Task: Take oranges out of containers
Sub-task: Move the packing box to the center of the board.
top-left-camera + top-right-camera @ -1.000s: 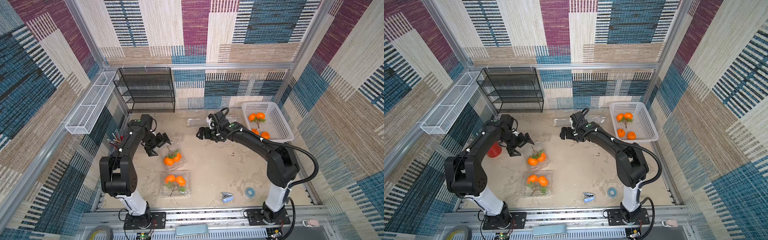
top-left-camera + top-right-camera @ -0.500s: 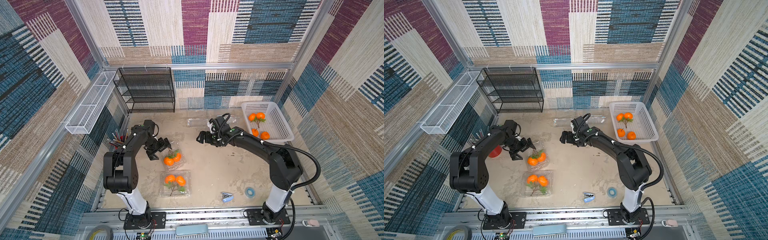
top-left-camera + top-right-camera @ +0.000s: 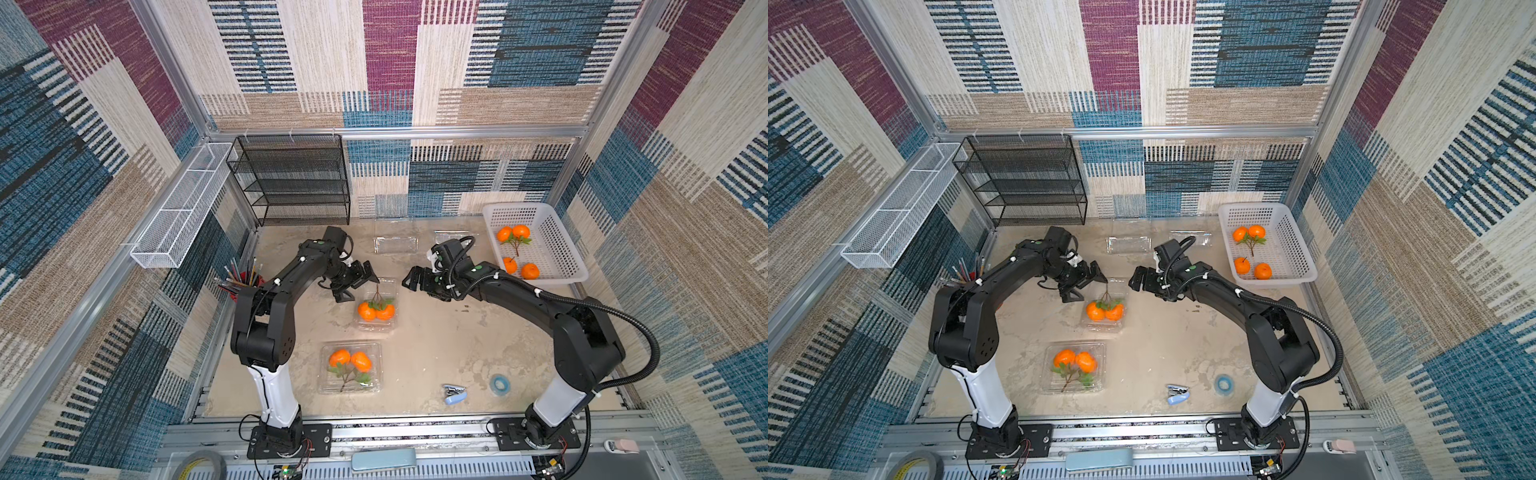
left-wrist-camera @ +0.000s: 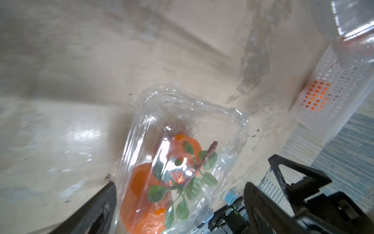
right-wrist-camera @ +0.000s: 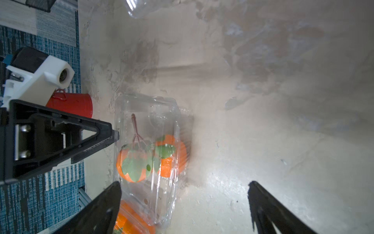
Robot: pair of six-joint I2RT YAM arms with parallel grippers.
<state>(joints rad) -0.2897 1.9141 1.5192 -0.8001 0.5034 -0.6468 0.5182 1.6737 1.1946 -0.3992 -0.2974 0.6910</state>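
Two oranges (image 3: 376,311) on a stem lie in a clear container (image 3: 374,327) at mid-table, also seen in a top view (image 3: 1105,311). My left gripper (image 3: 358,286) is open at its far left end, and in the left wrist view the container (image 4: 232,121) shows between the fingers (image 4: 101,204). My right gripper (image 3: 412,281) hangs open just right of it, over bare table, with that container (image 5: 145,105) ahead. A second shut container (image 3: 328,386) nearer the front holds two oranges (image 3: 351,361). Several oranges (image 3: 513,232) lie in the white basket (image 3: 561,249).
Two empty clear containers (image 3: 395,245) (image 3: 455,237) lie at the back. A black wire shelf (image 3: 299,183) stands back left, a red cup of pencils (image 3: 245,279) by the left arm. A stapler (image 3: 455,395) and a blue tape roll (image 3: 500,383) lie front right.
My left gripper has moved right, up to the far end of the middle container. The right gripper has come a little forward towards the same container. Both stayed open.
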